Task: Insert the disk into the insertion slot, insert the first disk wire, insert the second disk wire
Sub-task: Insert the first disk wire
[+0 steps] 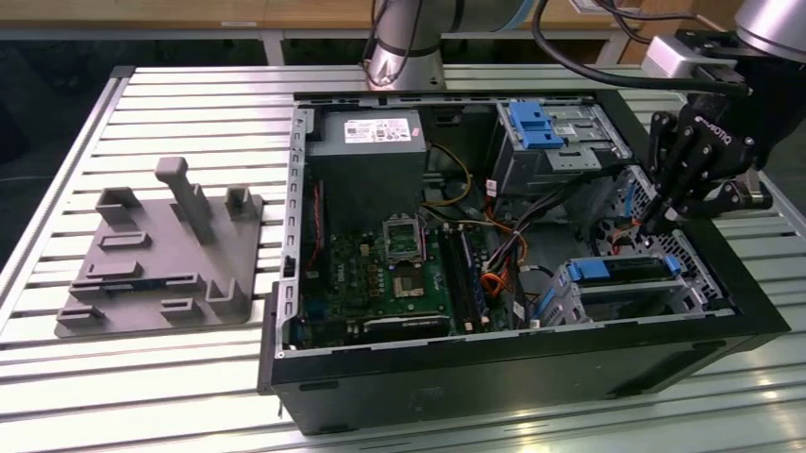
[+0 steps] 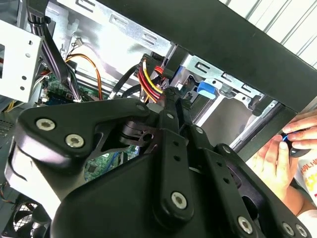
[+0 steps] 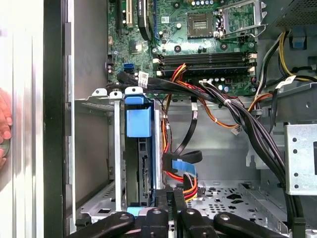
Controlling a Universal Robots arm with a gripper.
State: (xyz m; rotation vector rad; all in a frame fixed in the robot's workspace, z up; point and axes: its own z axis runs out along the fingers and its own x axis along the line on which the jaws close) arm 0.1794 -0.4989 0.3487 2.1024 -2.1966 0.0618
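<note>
The disk (image 1: pixel 617 269), edged by its bright blue carrier, sits inside the insertion slot (image 1: pixel 636 300), a silver perforated cage at the exterior view's right end of the open computer case. In the first wrist view the disk (image 3: pixel 138 124) stands edge-on in the insertion slot (image 3: pixel 99 148). My black gripper (image 1: pixel 647 228) reaches down into the case just behind the disk. Its fingertips are together on the end of a red, yellow and black disk wire (image 3: pixel 188 186), beside a blue flat cable (image 3: pixel 181 163). In the second wrist view the gripper (image 2: pixel 166 96) pinches that wire bundle (image 2: pixel 148 79).
A taller metal cage with a blue latch (image 1: pixel 548 132) stands behind the gripper. The motherboard (image 1: pixel 391 274) and power supply (image 1: pixel 365 132) lie in the case. A grey fixture plate (image 1: pixel 164 255) is on the table. A person's hand (image 2: pixel 280 153) rests outside the case wall.
</note>
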